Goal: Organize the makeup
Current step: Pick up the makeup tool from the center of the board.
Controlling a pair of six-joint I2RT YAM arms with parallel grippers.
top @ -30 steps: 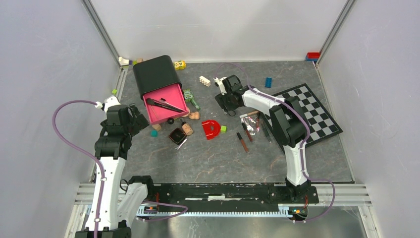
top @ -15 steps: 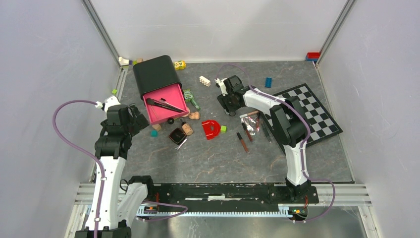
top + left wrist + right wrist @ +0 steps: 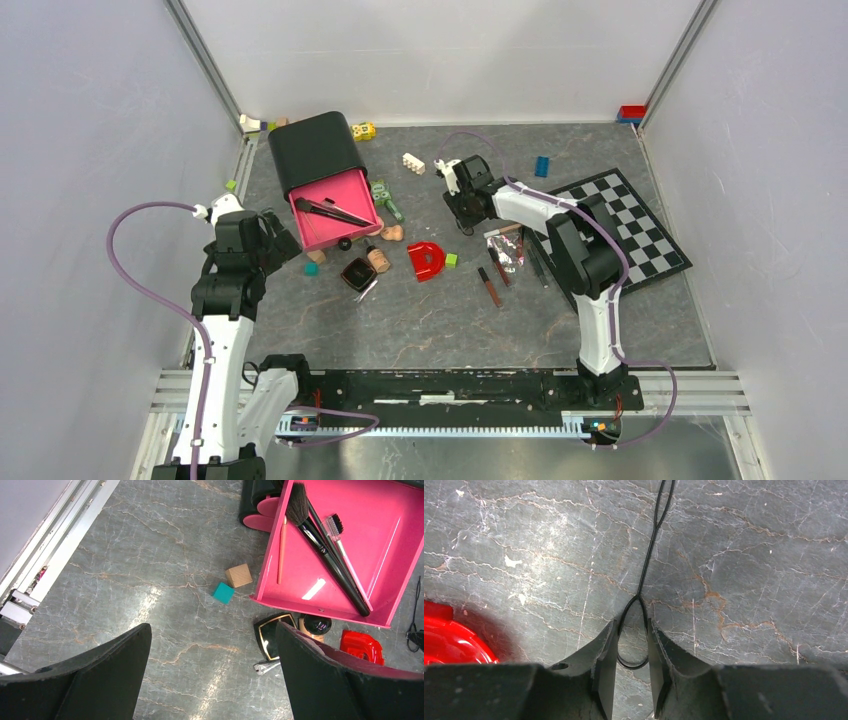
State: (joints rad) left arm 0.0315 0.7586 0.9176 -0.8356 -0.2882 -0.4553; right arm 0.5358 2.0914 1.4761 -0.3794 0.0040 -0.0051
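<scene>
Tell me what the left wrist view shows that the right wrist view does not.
Only left wrist: the pink tray with brushes, a black compact, a wooden cube, a teal cube. Only right wrist: the right gripper, fingers flanking a loop of black cord. Both: the grey table, the red piece, and apparently that cord, at the left view's edge.

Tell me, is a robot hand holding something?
Right gripper straddles the black cord's looped end, jaws close on both sides; a firm pinch cannot be told. Left gripper holds nothing.

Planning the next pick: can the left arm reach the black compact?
Probably yes: the left gripper hangs open nearby, two small cubes between, and the compact lies flat outside the tray beside a bottle.
</scene>
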